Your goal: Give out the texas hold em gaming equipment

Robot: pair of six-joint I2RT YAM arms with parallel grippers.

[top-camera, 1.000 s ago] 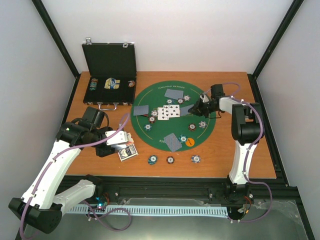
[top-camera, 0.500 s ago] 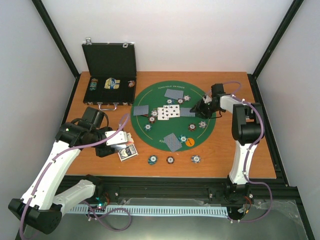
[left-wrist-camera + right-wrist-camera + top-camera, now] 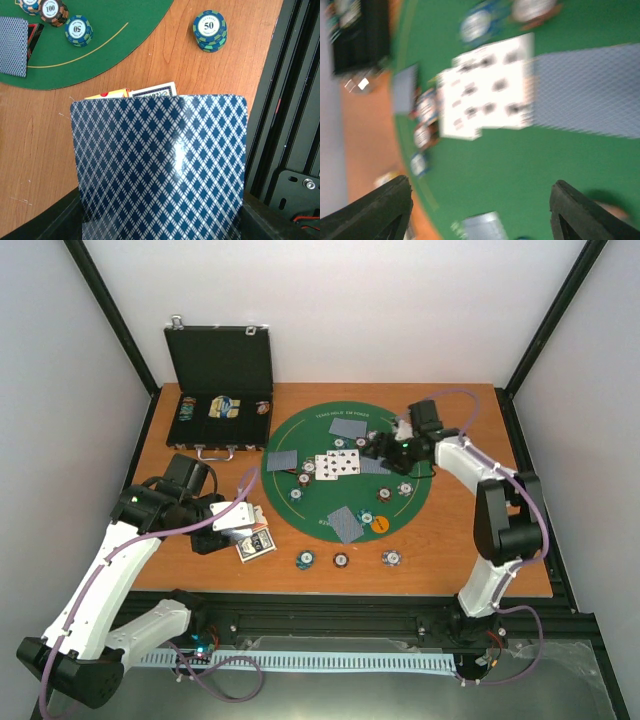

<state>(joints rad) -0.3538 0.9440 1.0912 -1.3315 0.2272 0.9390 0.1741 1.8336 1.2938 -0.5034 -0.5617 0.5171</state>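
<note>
Left fingers (image 3: pixel 50 227) clamped on blue-backed card (image 3: pixel 160 165), above desk (image 3: pixel 450 540) beside green mat (image 3: pixel 300 505) near-left edge. Right fingers (image 3: pixel 375 210) apart, holding nothing, over mat's far-right part, near face-up cards (image 3: pixel 337 465) at centre. Three striped chips (image 3: pixel 341 560) in row on desk, nearside of mat. On mat, scattered face-down cards (image 3: pixel 345 525).

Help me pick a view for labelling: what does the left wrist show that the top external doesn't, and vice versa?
Only left wrist: the diamond pattern on the held card and the 50 printed on a chip stack. Only top external: the open case, the face-up cards and the orange disc. Both: the green mat and that chip stack beside it.
</note>
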